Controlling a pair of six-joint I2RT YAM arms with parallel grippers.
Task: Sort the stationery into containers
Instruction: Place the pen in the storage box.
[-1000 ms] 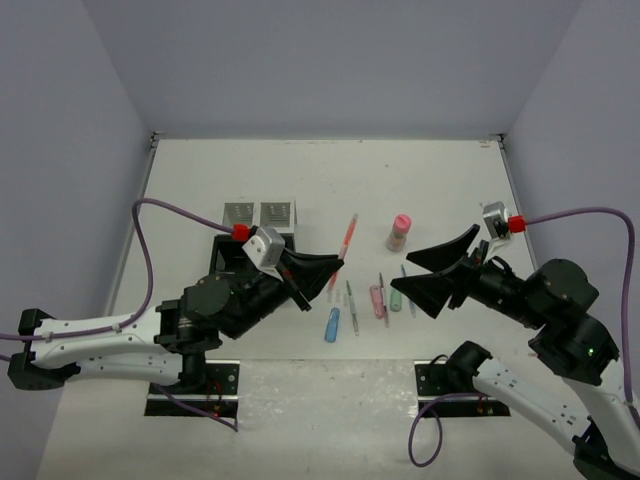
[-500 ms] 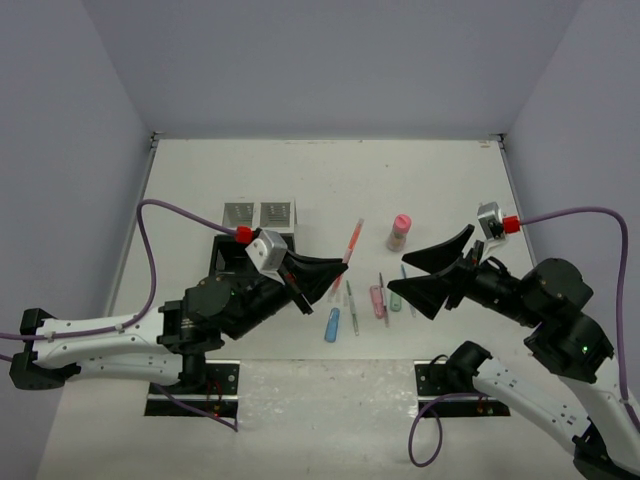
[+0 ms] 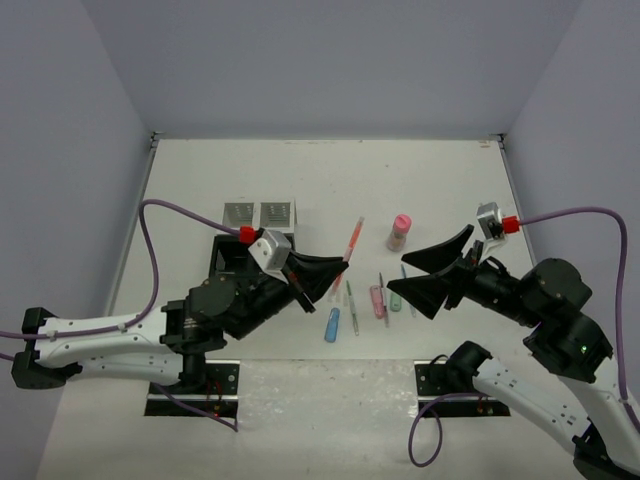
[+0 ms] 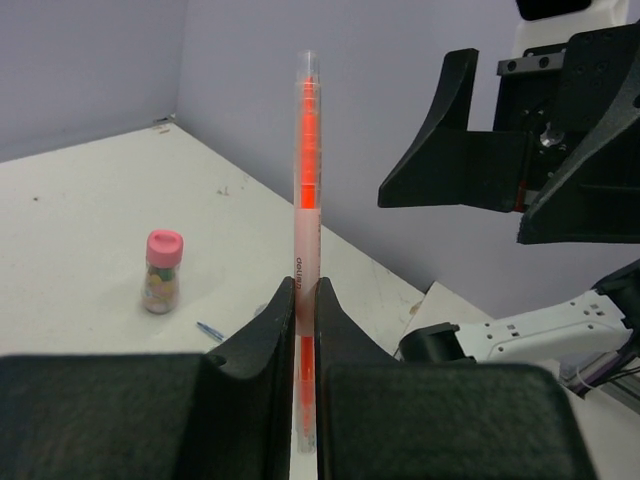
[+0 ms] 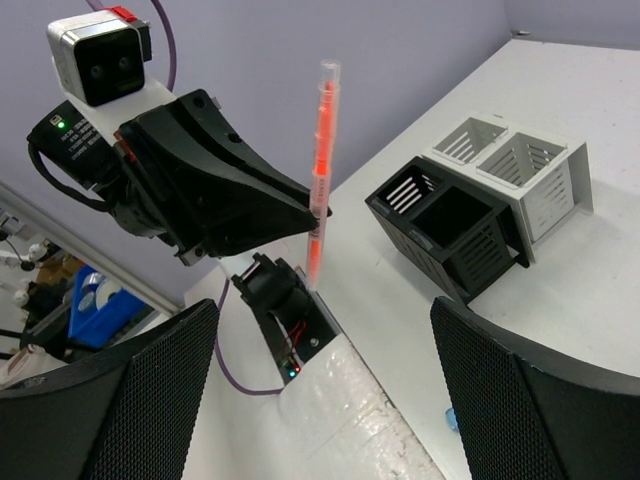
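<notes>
A: What sits nearest the left edge of the desk (image 3: 300, 170)?

B: The desk organiser (image 3: 258, 213). Its two white mesh compartments are on the far side and its two black ones on the near side. In the top view the left arm partly covers the black pair.

A: And the left gripper (image 3: 338, 268)?

B: It is pinching the orange pen (image 3: 351, 240), with both fingers pressed onto the lower part. The pen stands up out of the fingertips, lifted off the desk, just right of the organiser and near the desk's middle.

A: What lies to the right of that?

B: A loose row lies toward the near edge: the blue capsule-shaped piece (image 3: 332, 324), a thin green pen (image 3: 352, 308), a pink piece (image 3: 377, 300), a pale green piece (image 3: 395, 300) and a thin blue pen (image 3: 407, 290). The pink-capped bottle (image 3: 399, 231) stands upright beyond them, toward the far edge.

A: And the right gripper (image 3: 398, 272)?

B: Its fingers (image 5: 110, 400) are spread wide and hold nothing. It hovers over the right end of the row, with its tips pointing toward the left edge.
</notes>
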